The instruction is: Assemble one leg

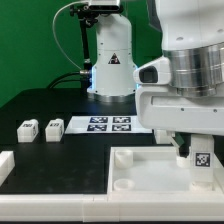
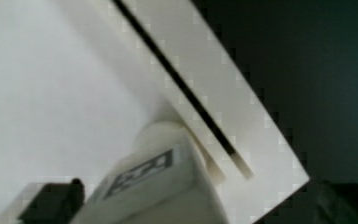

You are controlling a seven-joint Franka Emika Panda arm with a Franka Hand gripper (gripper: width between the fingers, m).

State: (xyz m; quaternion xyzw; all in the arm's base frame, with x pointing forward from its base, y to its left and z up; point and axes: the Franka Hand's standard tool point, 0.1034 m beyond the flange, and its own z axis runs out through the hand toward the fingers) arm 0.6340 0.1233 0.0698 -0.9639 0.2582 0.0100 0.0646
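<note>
My gripper (image 1: 193, 146) is open around a leg (image 1: 200, 157), a small white block with a black-and-white tag. The leg is upright at the far right corner of the large white tray (image 1: 140, 172). I cannot tell if the leg touches the tray. In the wrist view the leg (image 2: 155, 172) is between the open jaws of my gripper (image 2: 172, 208), with one dark finger (image 2: 51, 202) beside it and the tray's raised rim (image 2: 194, 75) running past. Two more legs (image 1: 27, 127) (image 1: 53, 127) stand on the dark table at the exterior view's left.
The marker board (image 1: 110, 124) lies behind the tray, in front of the arm's base (image 1: 110, 70). Another white part (image 1: 5, 165) lies at the exterior view's left edge. The tray has round sockets at its corners, one at the near left (image 1: 122, 184).
</note>
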